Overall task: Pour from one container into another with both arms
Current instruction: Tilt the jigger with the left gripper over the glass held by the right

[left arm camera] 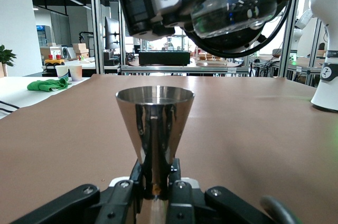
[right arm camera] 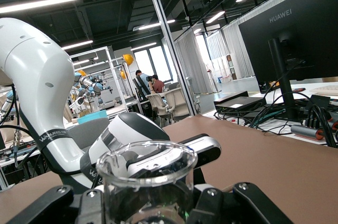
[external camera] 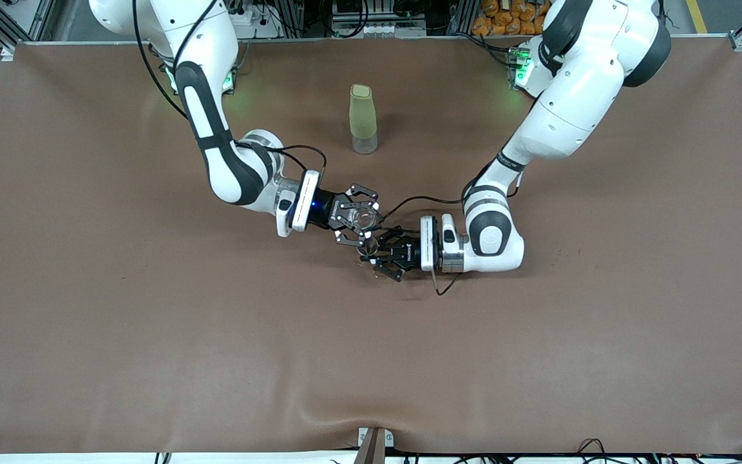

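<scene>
My right gripper (external camera: 363,219) is shut on the tiny clear glass cup (external camera: 365,217) in the middle of the table. Just beside it, my left gripper (external camera: 371,251) is shut on the waist of the silvery jigger (external camera: 369,246) and holds it upright. In the left wrist view the jigger (left arm camera: 155,121) rises from between my left gripper's (left arm camera: 156,184) jaws, and the glass cup (left arm camera: 235,6) hangs tilted on its side above and just past its rim. In the right wrist view the cup (right arm camera: 145,182) fills the space in my right gripper (right arm camera: 145,205). No liquid shows in either.
A tall pale-green bottle (external camera: 363,119) stands upright farther from the front camera than both grippers. A loose black cable (external camera: 438,283) hangs from the left wrist onto the brown table cover (external camera: 152,335). The left arm (right arm camera: 47,92) shows close in the right wrist view.
</scene>
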`<state>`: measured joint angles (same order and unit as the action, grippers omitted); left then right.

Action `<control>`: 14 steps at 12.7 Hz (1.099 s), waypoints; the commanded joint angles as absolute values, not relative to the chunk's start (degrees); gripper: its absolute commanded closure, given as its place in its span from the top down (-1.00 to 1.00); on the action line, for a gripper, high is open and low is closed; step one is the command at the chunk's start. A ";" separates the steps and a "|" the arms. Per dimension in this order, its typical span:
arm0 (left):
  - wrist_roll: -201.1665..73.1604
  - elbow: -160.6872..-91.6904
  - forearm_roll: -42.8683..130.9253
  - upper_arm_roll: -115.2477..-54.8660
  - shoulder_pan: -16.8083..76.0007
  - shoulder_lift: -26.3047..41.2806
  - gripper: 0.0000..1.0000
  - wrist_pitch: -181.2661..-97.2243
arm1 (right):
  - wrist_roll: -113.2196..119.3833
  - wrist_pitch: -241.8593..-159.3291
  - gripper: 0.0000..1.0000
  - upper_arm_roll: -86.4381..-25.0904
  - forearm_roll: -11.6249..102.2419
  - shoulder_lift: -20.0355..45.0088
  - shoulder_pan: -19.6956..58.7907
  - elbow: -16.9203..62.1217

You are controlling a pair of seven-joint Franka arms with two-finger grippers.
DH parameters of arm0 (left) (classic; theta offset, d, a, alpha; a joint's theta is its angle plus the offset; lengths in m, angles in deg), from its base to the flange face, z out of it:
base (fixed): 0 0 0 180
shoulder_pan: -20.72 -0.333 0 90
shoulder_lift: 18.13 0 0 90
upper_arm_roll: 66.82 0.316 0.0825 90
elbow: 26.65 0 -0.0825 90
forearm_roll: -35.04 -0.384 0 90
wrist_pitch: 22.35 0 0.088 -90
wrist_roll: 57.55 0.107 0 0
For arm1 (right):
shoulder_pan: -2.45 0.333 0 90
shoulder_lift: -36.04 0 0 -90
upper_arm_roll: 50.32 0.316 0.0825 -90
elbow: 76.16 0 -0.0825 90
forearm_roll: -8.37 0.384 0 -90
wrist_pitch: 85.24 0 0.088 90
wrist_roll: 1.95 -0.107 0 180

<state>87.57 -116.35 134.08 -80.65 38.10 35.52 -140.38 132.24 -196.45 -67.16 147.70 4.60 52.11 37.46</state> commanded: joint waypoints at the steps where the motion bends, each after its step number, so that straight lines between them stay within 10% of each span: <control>1: 88.35 -115.33 136.29 -80.79 38.21 36.10 -1.00 -140.82 | 132.79 -196.86 -1.00 -67.45 150.92 2.03 53.51 34.41; 14: 87.38 -115.60 136.11 -80.79 37.69 35.92 -1.00 -140.82 | 118.48 -196.86 -1.00 -67.37 153.13 3.78 54.22 36.34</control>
